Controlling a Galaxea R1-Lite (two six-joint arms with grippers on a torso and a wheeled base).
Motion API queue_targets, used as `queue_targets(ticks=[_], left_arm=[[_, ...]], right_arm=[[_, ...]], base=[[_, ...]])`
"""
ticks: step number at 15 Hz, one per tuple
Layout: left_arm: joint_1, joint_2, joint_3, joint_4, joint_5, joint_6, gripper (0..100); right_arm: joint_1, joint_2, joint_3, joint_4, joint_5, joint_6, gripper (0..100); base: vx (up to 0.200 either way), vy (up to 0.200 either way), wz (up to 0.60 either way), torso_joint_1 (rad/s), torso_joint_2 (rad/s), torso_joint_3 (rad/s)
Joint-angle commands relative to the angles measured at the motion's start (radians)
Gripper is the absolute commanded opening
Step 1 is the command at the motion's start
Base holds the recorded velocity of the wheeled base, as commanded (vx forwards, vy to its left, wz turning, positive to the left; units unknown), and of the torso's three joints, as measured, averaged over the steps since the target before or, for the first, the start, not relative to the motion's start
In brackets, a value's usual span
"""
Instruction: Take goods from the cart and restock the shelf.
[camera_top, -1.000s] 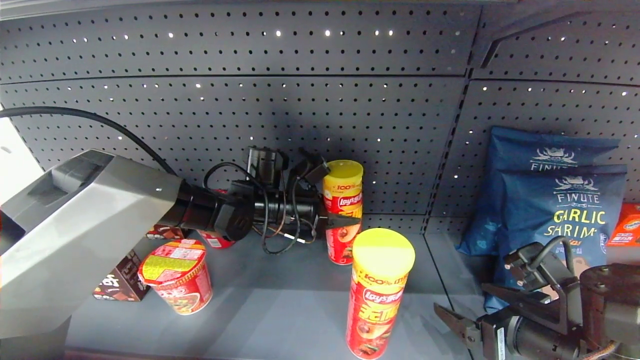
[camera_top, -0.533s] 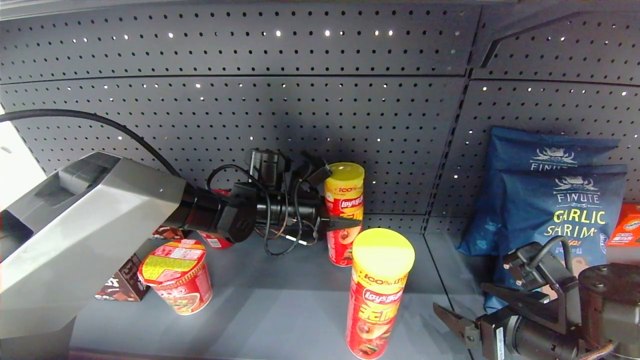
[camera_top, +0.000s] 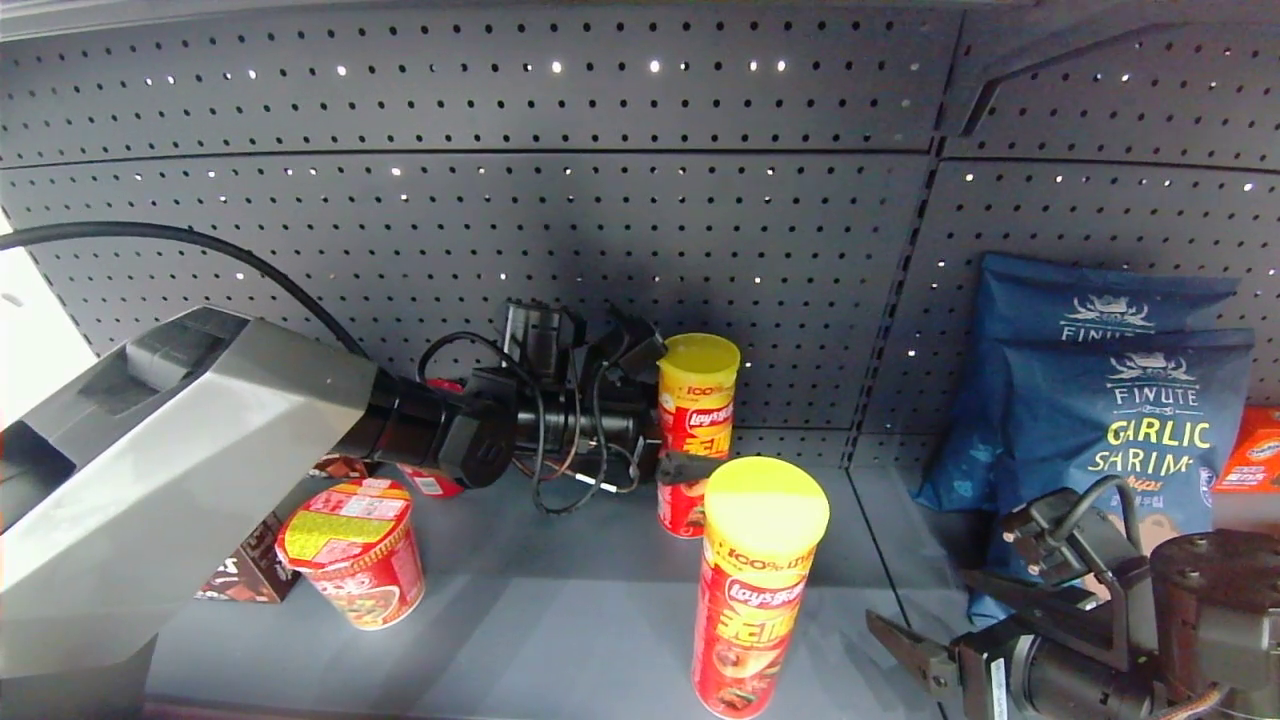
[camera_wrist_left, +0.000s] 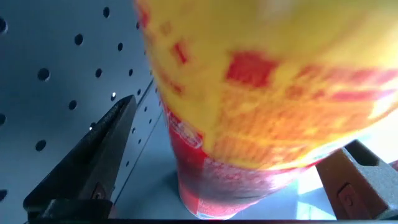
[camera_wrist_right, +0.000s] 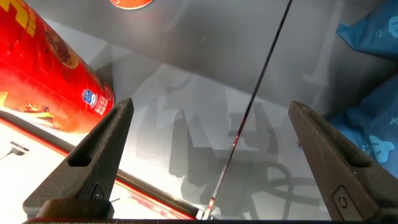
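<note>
Since the upright can (camera_top: 697, 430) stands between our left gripper's (camera_top: 688, 458) open jaws, we should back straight out leftward. Our right gripper (camera_top: 915, 600) hangs open, empty.

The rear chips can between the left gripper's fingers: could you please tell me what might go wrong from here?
The rear chips can is tall and narrow, and the left gripper has fingers close on both sides; a crooked withdrawal could tip it. It might then knock the front chips can standing before it.

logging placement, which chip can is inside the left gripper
The rear can, inside the left gripper by the pegboard; the front can stands free.
</note>
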Motion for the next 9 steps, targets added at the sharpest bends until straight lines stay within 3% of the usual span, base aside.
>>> queue_targets(ticks=[1, 5, 9], left_arm=[[0.004, -0.010, 0.009, 0.000, 0.000, 0.000, 100], [0.029, -0.131, 0.139, -0.009, 0.031, 0.003, 100], [0.089, -0.299, 0.333, -0.012, 0.080, 0.045, 100]], right_arm=[[0.000, 0.003, 0.002, 0.000, 0.001, 0.000, 100], [0.002, 0.047, -0.025, -0.001, 0.005, -0.001, 100], [0.002, 0.114, -0.052, -0.003, 0.005, -0.009, 100]], base=[[0.000, 0.000, 0.00, 0.000, 0.00, 0.000], [0.000, 0.000, 0.00, 0.000, 0.00, 0.000], [0.000, 0.000, 0.00, 0.000, 0.00, 0.000]])
